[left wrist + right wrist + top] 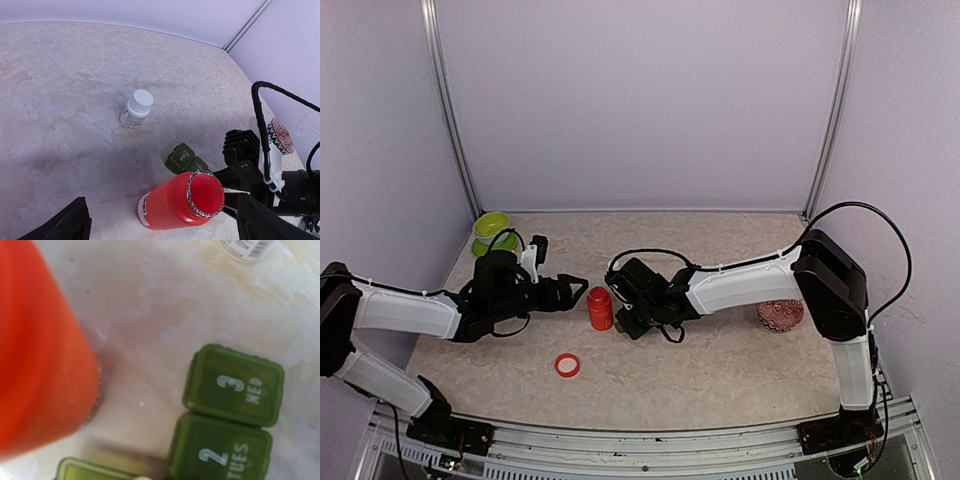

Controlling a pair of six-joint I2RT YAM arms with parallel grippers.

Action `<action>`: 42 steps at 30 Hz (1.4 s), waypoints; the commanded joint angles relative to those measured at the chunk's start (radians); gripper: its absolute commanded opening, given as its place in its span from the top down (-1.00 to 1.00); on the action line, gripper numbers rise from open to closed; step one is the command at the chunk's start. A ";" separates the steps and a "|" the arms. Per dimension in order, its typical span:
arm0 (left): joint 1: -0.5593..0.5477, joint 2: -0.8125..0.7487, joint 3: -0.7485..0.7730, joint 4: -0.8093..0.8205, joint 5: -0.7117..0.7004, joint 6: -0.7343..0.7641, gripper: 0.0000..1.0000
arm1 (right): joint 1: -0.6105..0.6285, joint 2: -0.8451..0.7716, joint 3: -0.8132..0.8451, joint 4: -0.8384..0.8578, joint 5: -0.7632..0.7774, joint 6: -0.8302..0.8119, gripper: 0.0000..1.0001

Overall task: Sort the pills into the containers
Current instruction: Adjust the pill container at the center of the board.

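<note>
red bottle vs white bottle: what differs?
Colour: the red bottle has a red body, the white bottle a white one. Cap: the red bottle is open at the mouth, the white bottle is capped. Place: the red bottle stands by the containers, the white bottle apart. Both stand upright, labelled.

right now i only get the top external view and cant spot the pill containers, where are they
Observer: The left wrist view shows the dark green containers on the table just past the open red bottle. From above, the right arm covers them.
Operator: lids open or shut
Observer: In the right wrist view, the ones marked 3 WED and 2 TUES have their lids shut. A third is cut off at the frame edge, so I cannot tell.
Operator: any bottle im missing
Observer: Yes, a white bottle with its cap on stands farther back, apart from the containers.
</note>
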 commanded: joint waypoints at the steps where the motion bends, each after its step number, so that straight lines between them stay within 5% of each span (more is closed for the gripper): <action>1: 0.004 -0.004 -0.010 0.020 0.008 -0.007 -0.98 | 0.009 0.021 0.015 -0.017 0.026 0.006 0.47; 21: 0.004 0.000 -0.008 0.022 0.010 -0.008 -0.98 | 0.009 0.003 0.010 -0.008 0.049 -0.004 0.82; 42: 0.004 0.005 -0.008 0.025 0.000 -0.007 -0.98 | 0.009 -0.101 -0.005 0.007 0.039 -0.021 0.82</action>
